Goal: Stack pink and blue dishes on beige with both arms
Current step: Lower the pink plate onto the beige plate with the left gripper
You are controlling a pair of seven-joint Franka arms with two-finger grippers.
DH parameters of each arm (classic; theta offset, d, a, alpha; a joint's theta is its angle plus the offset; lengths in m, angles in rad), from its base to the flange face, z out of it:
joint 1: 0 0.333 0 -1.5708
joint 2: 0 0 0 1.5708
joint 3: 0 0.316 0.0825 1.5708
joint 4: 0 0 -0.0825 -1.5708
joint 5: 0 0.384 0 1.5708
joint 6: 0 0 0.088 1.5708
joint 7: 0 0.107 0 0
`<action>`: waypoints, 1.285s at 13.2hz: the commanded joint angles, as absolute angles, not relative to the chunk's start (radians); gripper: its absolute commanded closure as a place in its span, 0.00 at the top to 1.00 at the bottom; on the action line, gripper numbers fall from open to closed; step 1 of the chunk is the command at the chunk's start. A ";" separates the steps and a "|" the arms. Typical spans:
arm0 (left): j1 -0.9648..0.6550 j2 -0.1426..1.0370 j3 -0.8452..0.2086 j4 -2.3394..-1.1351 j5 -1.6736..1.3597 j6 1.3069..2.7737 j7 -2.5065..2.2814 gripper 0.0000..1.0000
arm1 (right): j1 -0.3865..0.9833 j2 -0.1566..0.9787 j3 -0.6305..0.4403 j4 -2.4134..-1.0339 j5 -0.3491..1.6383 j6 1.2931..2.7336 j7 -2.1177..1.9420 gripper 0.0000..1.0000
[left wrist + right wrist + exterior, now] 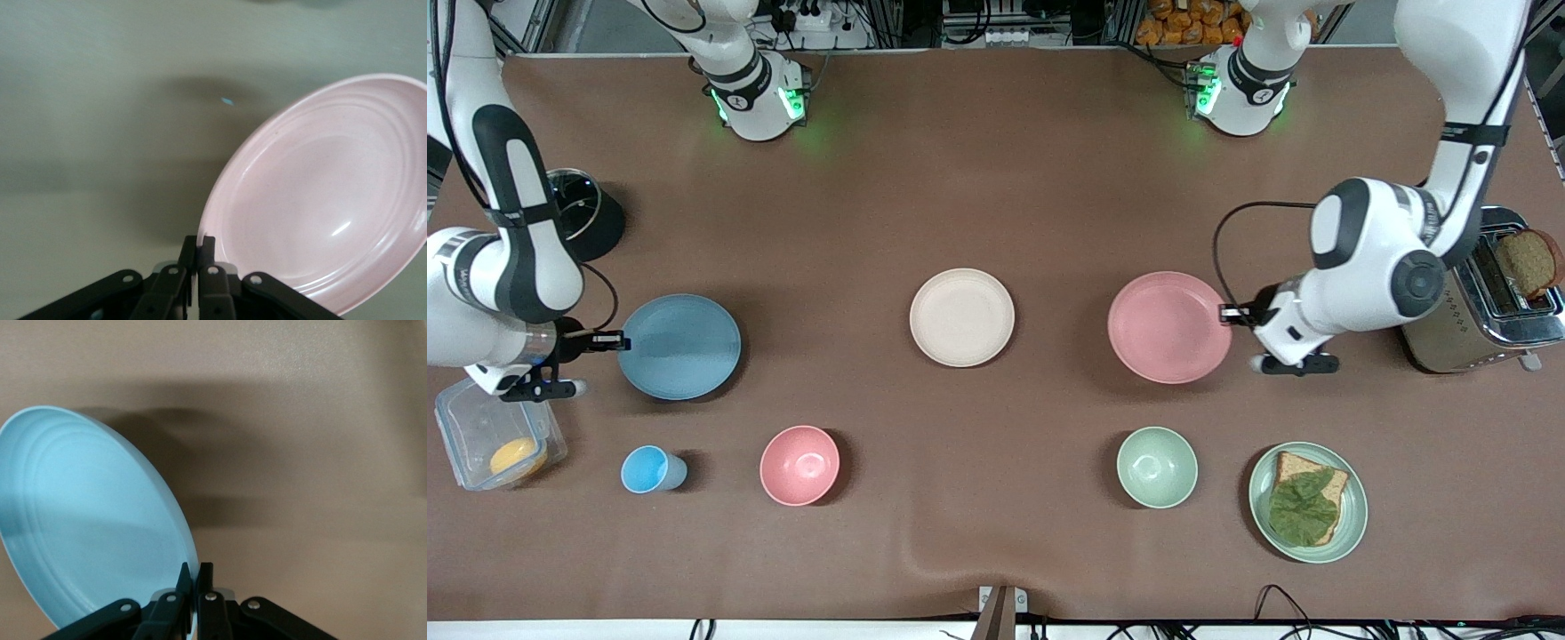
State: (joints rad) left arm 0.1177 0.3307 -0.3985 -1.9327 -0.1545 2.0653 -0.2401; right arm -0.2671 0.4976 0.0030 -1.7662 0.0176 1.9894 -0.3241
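The beige plate (961,317) lies flat at the middle of the table. Toward the right arm's end, my right gripper (615,339) is shut on the rim of the light blue plate (680,347). The right wrist view shows that plate (87,527) tilted, a shadow under it, its rim pinched in my right gripper (195,570). Toward the left arm's end, my left gripper (1232,313) is shut on the edge of the pink plate (1169,327). The left wrist view shows the pink plate (327,200) tilted over its shadow, its rim clamped in my left gripper (200,243).
Nearer the front camera stand a small blue cup (649,469), a deep pink bowl (799,465), a pale green bowl (1157,467) and a pale green plate (1352,524) with bread and a leaf. A toaster (1480,302) and a clear box (498,440) sit at the table's ends.
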 commanded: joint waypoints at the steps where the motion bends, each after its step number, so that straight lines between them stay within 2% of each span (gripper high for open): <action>1: 0.043 0.371 -0.433 -1.890 -0.175 2.086 -0.391 0.00 | -0.278 0.486 0.017 -1.746 0.034 1.922 -0.330 0.00; 4: -0.101 0.428 -0.433 -1.867 -0.172 2.189 -0.598 0.00 | -0.285 0.474 0.017 -1.746 0.121 1.840 -0.334 0.00; 10: -0.267 0.531 -0.431 -1.839 -0.164 2.344 -0.842 0.00 | -0.275 0.448 0.020 -1.750 0.228 1.698 -0.348 0.00; 17: -0.362 0.607 -0.423 -1.813 -0.161 2.460 -1.005 0.00 | -0.255 0.431 0.020 -1.785 0.259 1.667 -0.334 0.00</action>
